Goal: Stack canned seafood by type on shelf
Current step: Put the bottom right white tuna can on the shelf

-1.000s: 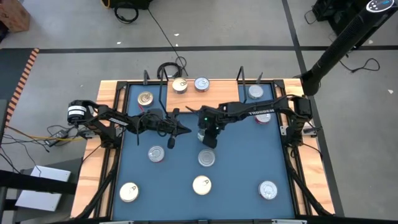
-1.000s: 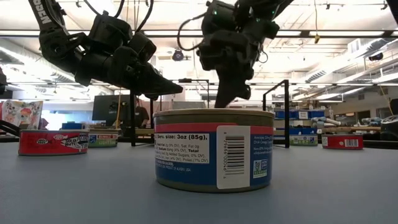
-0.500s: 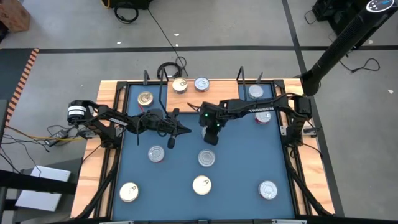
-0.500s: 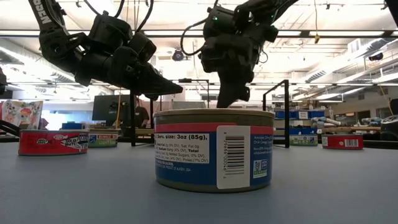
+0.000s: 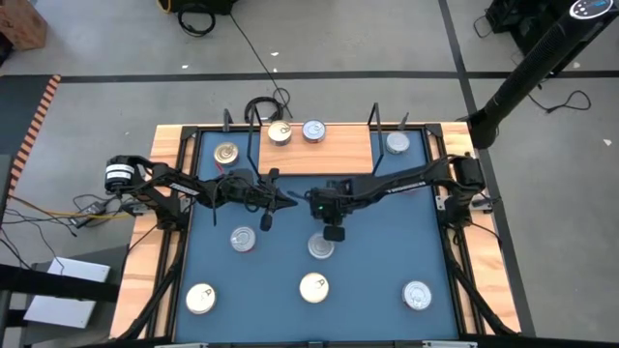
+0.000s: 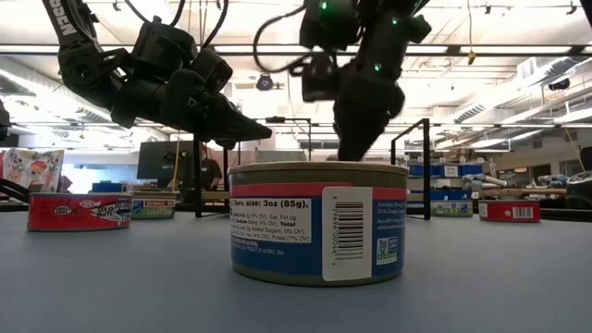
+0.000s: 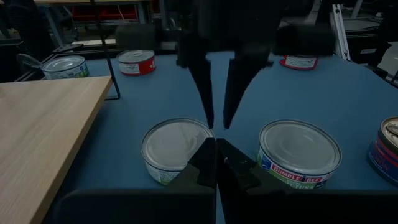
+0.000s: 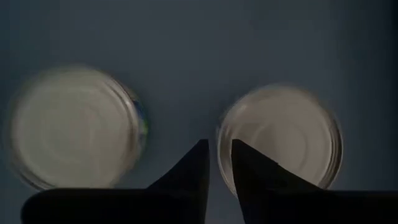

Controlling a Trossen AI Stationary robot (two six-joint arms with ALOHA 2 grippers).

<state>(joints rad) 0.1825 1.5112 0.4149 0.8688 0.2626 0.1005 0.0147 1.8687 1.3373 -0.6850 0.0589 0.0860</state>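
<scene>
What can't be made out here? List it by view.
High view: right gripper covers part of the middle can; labels too small to read.
Low view: the near can hides that gripper's fingertips.
Right wrist view: the can lid is blurred.
Left wrist view: edge can cut off.

Right end effector (image 5: 333, 233) slightly parted, left end effector (image 5: 290, 202) closed
</scene>
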